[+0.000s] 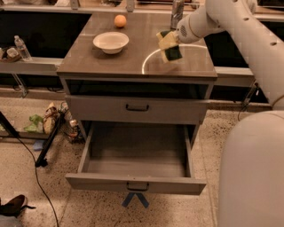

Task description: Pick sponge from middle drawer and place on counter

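1. My gripper (173, 40) is above the counter (111, 64), at 3 o'clock of its middle. My arm (230, 22) comes in from the 2 o'clock side of the view.
2. My fingers are opening at the sponge (170, 48). It is tilted, with the yellow layer up-left and the green layer lower-right.
3. The sponge is right over the curved light streak (146, 62). I can't tell if it touches the top.
4. The drawer (137, 155) is pulled out at 6 o'clock of the counter. Its grey tray shows, and there is a black handle on the front.
5. A shut drawer front (177, 111) with a similar handle sits between the drawer and the counter.
6. The bowl (111, 42) is on the counter at 9 o'clock of the sponge, well apart.
7. The orange (120, 21) is at 12 o'clock of the bowl, near it but not touching.
8. A metal can (177, 11) is at 12 o'clock of the sponge, by the back edge.
9. A bottle (21, 48) stands on the ledge (35, 65) at 9 o'clock of the counter.
10. A blue tape cross (136, 199) is on the floor at 6 o'clock of the drawer.
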Robot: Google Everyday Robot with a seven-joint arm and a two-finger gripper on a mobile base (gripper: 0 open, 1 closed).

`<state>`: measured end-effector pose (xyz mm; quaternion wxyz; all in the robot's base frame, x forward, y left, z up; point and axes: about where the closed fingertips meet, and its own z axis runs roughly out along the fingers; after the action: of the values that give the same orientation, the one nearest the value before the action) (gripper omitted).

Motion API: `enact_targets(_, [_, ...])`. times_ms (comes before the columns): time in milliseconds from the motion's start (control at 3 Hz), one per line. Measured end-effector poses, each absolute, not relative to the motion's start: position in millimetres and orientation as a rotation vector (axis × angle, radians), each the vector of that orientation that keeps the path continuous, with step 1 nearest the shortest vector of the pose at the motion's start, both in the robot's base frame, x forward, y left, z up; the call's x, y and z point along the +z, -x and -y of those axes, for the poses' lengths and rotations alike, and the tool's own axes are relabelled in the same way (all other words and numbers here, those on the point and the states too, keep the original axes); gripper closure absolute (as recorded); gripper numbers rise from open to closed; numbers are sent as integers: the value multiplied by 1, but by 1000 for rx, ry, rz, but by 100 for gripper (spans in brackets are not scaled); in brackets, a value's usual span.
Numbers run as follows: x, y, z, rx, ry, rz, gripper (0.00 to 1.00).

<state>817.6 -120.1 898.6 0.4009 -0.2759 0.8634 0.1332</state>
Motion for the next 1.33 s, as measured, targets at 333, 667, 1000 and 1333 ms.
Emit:
enact_targets(333, [896,-834,113,373,672,-2167,44])
enact_targets(667, [892,-845,108,401,651,-2160,20])
enact_targets(1000, [889,-853,105,414,640,-2157,0])
enact_targets(1333, [893,-854,111,432,620,-2142,0])
